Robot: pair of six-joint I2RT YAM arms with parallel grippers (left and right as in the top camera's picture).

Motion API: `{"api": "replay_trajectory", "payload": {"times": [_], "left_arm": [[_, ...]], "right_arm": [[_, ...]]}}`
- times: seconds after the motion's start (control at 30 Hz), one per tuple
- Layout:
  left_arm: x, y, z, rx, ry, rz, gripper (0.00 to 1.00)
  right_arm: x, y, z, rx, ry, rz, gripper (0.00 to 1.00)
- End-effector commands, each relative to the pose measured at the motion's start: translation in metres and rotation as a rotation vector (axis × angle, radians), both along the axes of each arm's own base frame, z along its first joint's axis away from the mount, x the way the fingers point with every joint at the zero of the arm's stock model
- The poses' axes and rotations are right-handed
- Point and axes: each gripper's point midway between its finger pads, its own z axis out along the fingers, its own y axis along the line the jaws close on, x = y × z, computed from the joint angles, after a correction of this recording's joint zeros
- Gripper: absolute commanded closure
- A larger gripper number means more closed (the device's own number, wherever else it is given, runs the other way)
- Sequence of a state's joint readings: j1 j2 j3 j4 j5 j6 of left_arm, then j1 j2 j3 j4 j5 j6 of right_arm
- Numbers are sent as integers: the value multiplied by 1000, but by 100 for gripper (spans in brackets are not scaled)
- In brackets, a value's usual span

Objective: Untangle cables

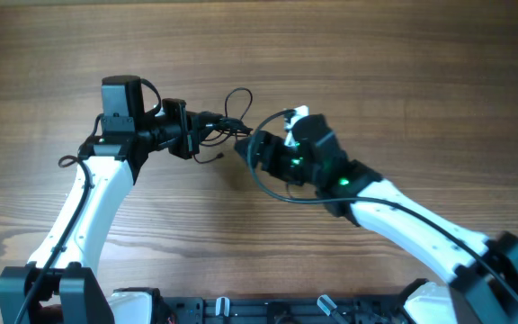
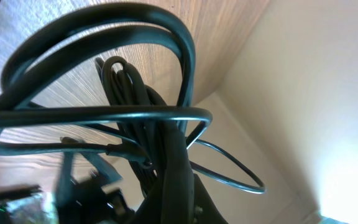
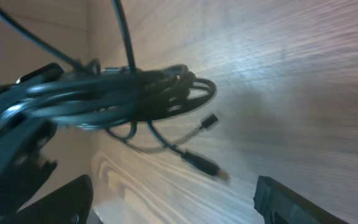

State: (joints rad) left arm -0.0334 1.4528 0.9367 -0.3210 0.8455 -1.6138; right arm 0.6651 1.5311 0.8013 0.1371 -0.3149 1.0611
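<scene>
A tangle of thin black cables (image 1: 227, 121) hangs between my two grippers over the wooden table. My left gripper (image 1: 201, 128) is shut on one end of the bundle; in the left wrist view its closed fingers (image 2: 174, 190) pinch the cables (image 2: 129, 93), which loop up in front of the camera. My right gripper (image 1: 257, 148) is open, just right of the tangle. In the right wrist view its fingers (image 3: 179, 208) are spread wide and empty, with the bundle (image 3: 135, 99) ahead and two loose plug ends (image 3: 205, 165) dangling. One cable loop (image 1: 277, 187) trails under the right arm.
A white connector (image 1: 297, 114) shows at the top of the right gripper. The wooden table (image 1: 403, 63) stretches around both arms. The arm bases sit along the front edge (image 1: 241, 310).
</scene>
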Motion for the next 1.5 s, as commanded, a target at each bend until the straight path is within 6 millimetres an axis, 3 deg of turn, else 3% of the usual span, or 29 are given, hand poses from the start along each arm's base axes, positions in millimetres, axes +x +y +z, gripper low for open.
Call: {"api": "replay_trajectory", "payload": {"times": [0.0, 0.1, 0.23, 0.4, 0.47, 0.57, 0.63, 0.7, 0.9, 1.03, 1.17, 1.2, 1.3, 1.33, 1.47], "left_arm": [[-1, -1, 3, -50, 80, 56, 96], [-1, -2, 3, -50, 80, 53, 96], [-5, -10, 3, -53, 89, 36, 96], [-12, -25, 3, -75, 136, 22, 96], [-13, -28, 3, -78, 145, 20, 96], [-13, -28, 3, -80, 148, 20, 96], [-12, -27, 3, -76, 144, 27, 96], [-2, -20, 7, -72, 101, 51, 96], [37, 5, 42, -93, -138, 118, 96], [44, 10, 46, -76, -179, 142, 96], [45, 11, 46, -59, -200, 136, 96], [45, 11, 46, -57, -201, 134, 96], [46, 14, 45, -8, -264, 110, 96], [47, 15, 45, 9, -285, 101, 96], [45, 15, 42, 34, -305, 79, 96]], "right_arm": [[16, 7, -18, 3, -25, -63, 15], [28, 17, -15, 52, -80, -67, 21], [29, 25, -25, 94, -36, -90, 33], [30, 28, -27, 112, -17, -111, 68], [32, 27, -28, 106, -20, -122, 75], [33, 25, -29, 101, -23, -132, 96], [28, 25, -35, 85, 3, -112, 96], [11, 23, -53, 23, 67, -45, 96], [-59, -11, -117, -238, 356, 91, 96], [-73, -21, -126, -304, 382, 142, 96], [-64, -24, -125, -307, 346, 134, 77], [-61, -29, -125, -315, 335, 137, 67], [-43, -60, -121, -337, 331, 94, 11], [-36, -73, -118, -343, 327, 75, 1], [-16, -104, -96, -341, 208, 120, 0]]}}
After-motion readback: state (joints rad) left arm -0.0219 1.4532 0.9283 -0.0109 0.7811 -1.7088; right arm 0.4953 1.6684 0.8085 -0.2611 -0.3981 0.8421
